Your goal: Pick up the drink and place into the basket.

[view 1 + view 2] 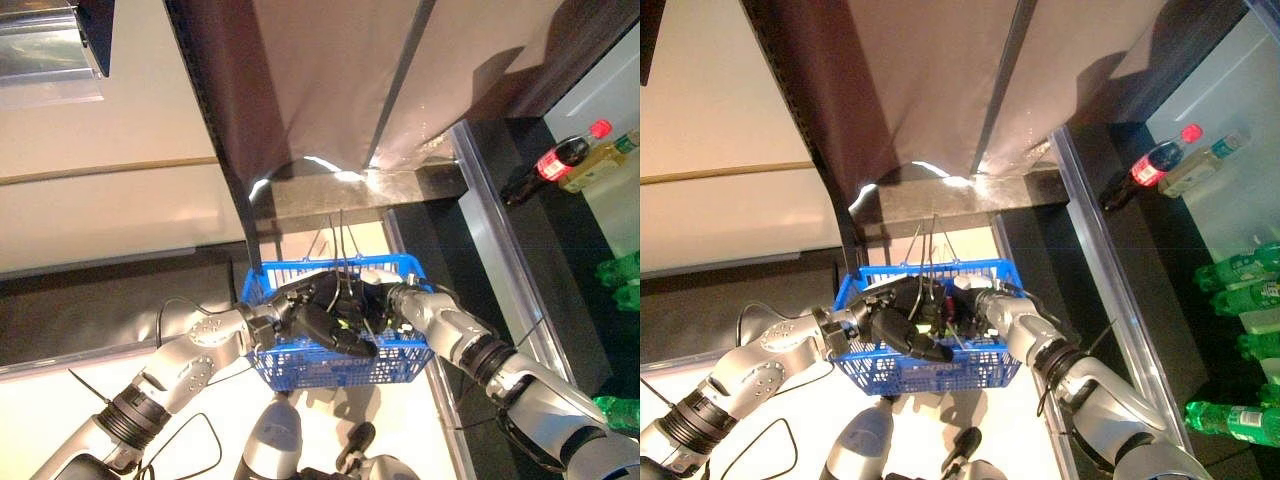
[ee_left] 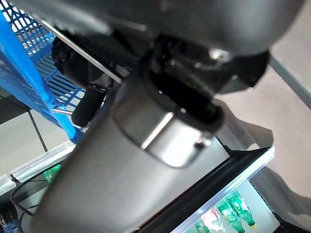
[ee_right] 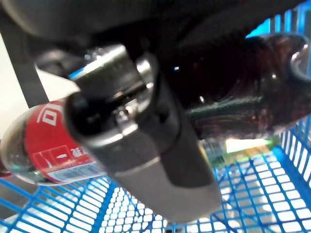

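The blue basket (image 1: 330,366) is raised in front of me, off the floor. My left hand (image 1: 296,312) is shut on its thin wire handles (image 1: 338,240); the basket's mesh also shows in the left wrist view (image 2: 29,73). My right hand (image 1: 388,298) reaches over the rim into the basket. In the right wrist view its thumb (image 3: 146,145) curls round a dark cola bottle (image 3: 238,92) with a red label, held just above the basket's blue mesh floor (image 3: 243,194).
At the right an open cooler with a metal frame (image 1: 495,230) holds a cola bottle (image 1: 555,160), a yellowish bottle (image 1: 600,158) and green bottles (image 1: 1240,270). A brown door panel (image 1: 330,80) stands ahead above the basket.
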`<state>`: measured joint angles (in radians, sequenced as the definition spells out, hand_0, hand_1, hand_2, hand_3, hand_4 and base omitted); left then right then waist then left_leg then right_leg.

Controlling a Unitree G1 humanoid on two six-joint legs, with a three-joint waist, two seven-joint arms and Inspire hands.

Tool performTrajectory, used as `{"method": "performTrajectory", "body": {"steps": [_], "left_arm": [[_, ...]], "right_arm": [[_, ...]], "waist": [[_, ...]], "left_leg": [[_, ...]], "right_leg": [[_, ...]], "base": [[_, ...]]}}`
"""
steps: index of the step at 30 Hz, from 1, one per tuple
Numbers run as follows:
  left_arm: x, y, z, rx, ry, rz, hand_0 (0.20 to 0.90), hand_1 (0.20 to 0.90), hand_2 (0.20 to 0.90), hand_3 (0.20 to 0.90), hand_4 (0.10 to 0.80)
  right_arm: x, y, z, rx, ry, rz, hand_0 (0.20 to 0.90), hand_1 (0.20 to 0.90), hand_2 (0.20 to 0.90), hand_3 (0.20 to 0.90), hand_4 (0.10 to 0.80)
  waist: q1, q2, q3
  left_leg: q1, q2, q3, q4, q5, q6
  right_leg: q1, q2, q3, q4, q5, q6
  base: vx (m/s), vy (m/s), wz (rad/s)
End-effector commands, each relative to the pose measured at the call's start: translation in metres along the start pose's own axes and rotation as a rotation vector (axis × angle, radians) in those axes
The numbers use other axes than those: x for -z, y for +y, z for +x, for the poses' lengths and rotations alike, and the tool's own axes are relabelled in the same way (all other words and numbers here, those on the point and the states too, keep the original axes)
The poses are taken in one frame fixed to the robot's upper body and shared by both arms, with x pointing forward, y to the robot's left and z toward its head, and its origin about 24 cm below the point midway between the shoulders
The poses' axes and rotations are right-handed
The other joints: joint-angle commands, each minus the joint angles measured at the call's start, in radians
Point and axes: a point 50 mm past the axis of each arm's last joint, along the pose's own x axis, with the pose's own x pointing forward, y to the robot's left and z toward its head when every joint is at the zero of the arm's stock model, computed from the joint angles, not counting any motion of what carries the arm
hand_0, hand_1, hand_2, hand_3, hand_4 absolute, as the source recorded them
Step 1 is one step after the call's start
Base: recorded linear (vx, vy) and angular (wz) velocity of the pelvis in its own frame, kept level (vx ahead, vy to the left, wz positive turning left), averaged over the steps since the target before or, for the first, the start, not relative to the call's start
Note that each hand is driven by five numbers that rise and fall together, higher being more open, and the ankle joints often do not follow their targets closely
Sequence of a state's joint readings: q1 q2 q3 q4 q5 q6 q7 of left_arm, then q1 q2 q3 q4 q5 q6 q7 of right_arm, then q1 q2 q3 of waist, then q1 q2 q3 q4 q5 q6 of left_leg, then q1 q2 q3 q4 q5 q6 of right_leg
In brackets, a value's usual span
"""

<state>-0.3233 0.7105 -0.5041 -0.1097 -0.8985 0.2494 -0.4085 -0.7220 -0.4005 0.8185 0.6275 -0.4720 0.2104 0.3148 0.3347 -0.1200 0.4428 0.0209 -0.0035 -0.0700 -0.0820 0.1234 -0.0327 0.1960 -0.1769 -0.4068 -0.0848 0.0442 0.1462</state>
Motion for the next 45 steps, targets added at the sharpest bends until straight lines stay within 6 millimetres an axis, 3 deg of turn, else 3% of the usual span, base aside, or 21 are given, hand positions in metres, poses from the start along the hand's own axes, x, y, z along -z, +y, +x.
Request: {"method": "performTrajectory", "body": {"steps": [1,9,22,38,39,40,41,45], "left_arm": [[-0.096,-0.146,0.016,0.897,-0.702,0.073,0.3,0.3,0.3,0.2,0.1],[-0.102,-0.159,0.015,1.022,-0.72,0.035,0.3,0.3,0.3,0.2,0.1],[-0.084,-0.178,0.023,1.188,-0.568,-0.096,0.3,0.3,0.3,0.2,0.1],[-0.074,-0.183,0.022,1.223,-0.544,-0.111,0.3,0.3,0.3,0.2,0.1],[-0.074,-0.183,0.022,1.224,-0.544,-0.113,0.3,0.3,0.3,0.2,0.1],[-0.074,-0.183,0.022,1.222,-0.543,-0.114,0.3,0.3,0.3,0.2,0.1],[-0.074,-0.182,0.022,1.221,-0.542,-0.114,0.3,0.3,0.3,0.2,0.1],[-0.073,-0.182,0.021,1.218,-0.544,-0.112,0.3,0.3,0.3,0.2,0.1]], "right_arm": [[-0.02,0.017,0.011,-0.062,-0.038,-0.093,0.3,0.3,0.3,0.2,0.1],[-0.025,0.029,0.015,-0.094,-0.057,-0.085,0.3,0.3,0.3,0.2,0.1],[-0.028,0.033,0.016,-0.109,-0.064,-0.14,0.3,0.3,0.3,0.2,0.1],[-0.038,0.044,0.019,-0.148,-0.047,-0.27,0.3,0.3,0.3,0.2,0.1],[-0.037,0.046,0.019,-0.148,-0.041,-0.264,0.319,0.319,0.319,0.222,0.122],[-0.037,0.047,0.019,-0.144,-0.034,-0.255,0.568,0.568,0.568,0.513,0.413],[-0.037,0.048,0.02,-0.143,-0.033,-0.248,0.9,0.9,0.9,0.9,0.8],[-0.034,0.05,0.02,-0.136,-0.026,-0.229,0.9,0.9,0.9,0.9,0.8]], "waist": [[-0.009,-0.017,-0.386],[-0.011,-0.023,-0.392],[-0.023,-0.022,-0.398],[-0.004,-0.023,-0.396],[-0.002,-0.024,-0.395],[-0.001,-0.024,-0.396],[0.0,-0.025,-0.397],[0.001,-0.026,-0.396]], "left_leg": [[0.088,0.052,0.127,-0.005,-0.128,-0.029],[0.09,0.05,0.124,-0.005,-0.132,-0.029],[0.091,0.047,0.128,-0.005,-0.135,-0.027],[0.091,0.043,0.113,-0.005,-0.135,-0.026],[0.092,0.044,0.111,-0.005,-0.136,-0.026],[0.092,0.044,0.11,-0.005,-0.136,-0.026],[0.092,0.044,0.109,-0.005,-0.136,-0.026],[0.092,0.044,0.109,-0.005,-0.135,-0.026]], "right_leg": [[-0.025,0.006,0.001,-0.002,0.019,0.016],[-0.024,0.009,0.004,-0.002,0.018,0.015],[-0.028,0.011,0.02,-0.002,0.017,0.014],[-0.023,0.014,0.018,-0.002,0.013,0.01],[-0.022,0.014,0.018,-0.002,0.012,0.01],[-0.021,0.015,0.018,-0.002,0.012,0.01],[-0.021,0.016,0.018,-0.002,0.012,0.01],[-0.021,0.017,0.019,-0.002,0.014,0.011]], "base": [[0.0,0.0,0.0],[0.011,-0.007,0.03],[0.0,0.0,0.0],[0.001,-0.001,0.0],[0.0,0.0,0.0],[0.0,0.0,0.0],[0.0,0.0,0.0],[0.0,0.0,0.0]]}}
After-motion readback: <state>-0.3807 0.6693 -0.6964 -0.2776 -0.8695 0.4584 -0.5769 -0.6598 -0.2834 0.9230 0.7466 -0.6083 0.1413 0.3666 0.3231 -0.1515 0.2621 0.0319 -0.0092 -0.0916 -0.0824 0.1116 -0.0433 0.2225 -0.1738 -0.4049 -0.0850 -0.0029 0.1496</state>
